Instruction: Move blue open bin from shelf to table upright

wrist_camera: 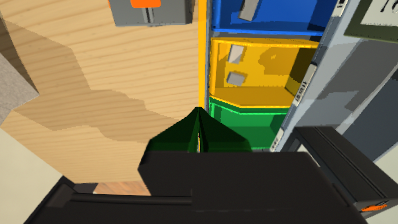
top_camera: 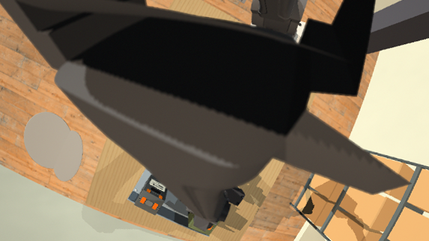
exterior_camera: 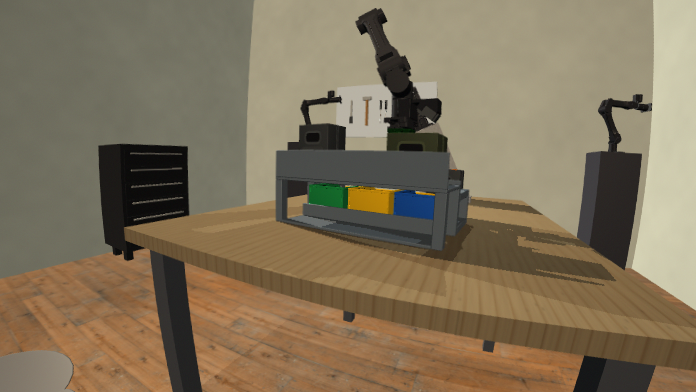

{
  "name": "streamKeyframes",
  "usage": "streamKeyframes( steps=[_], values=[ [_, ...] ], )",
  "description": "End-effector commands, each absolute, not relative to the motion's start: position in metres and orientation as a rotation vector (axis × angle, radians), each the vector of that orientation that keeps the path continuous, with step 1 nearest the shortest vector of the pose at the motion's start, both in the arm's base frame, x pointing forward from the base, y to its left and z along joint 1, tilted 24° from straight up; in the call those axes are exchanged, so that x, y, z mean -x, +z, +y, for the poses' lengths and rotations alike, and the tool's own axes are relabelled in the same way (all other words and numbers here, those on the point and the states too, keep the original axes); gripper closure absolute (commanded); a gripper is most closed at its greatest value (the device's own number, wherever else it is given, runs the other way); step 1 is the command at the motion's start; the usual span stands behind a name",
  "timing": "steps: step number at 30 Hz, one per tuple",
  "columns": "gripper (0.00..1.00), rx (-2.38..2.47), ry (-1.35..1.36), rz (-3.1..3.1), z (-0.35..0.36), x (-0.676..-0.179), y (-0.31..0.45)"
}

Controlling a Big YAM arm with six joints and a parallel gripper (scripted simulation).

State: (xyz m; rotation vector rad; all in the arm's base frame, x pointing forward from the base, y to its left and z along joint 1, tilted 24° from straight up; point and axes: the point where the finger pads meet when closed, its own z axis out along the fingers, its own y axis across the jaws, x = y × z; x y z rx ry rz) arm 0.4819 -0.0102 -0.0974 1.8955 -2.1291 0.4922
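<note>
The blue open bin sits in the shelf at the top of the wrist view, with a grey part inside it. In the exterior view the blue bin is at the right end of the grey shelf, beside a yellow bin and a green bin. My gripper has its green fingers pressed together with nothing between them. It hangs above the shelf's front edge by the green bin, well apart from the blue bin. My arm rises behind the shelf and blocks most of the top view.
A yellow bin with two grey parts sits between the green and blue bins. A grey box with orange marks lies on the table behind the shelf. An olive box and a black box stand on top of the shelf.
</note>
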Motion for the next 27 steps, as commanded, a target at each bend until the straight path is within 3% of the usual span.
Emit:
streamKeyframes(
  steps=[1, 27],
  values=[
    [1.00, -1.936, 0.511, -2.104, 0.002, -0.500, -0.096],
    [1.00, -1.903, 0.524, -2.145, -0.016, -0.505, -0.103]
  ],
)
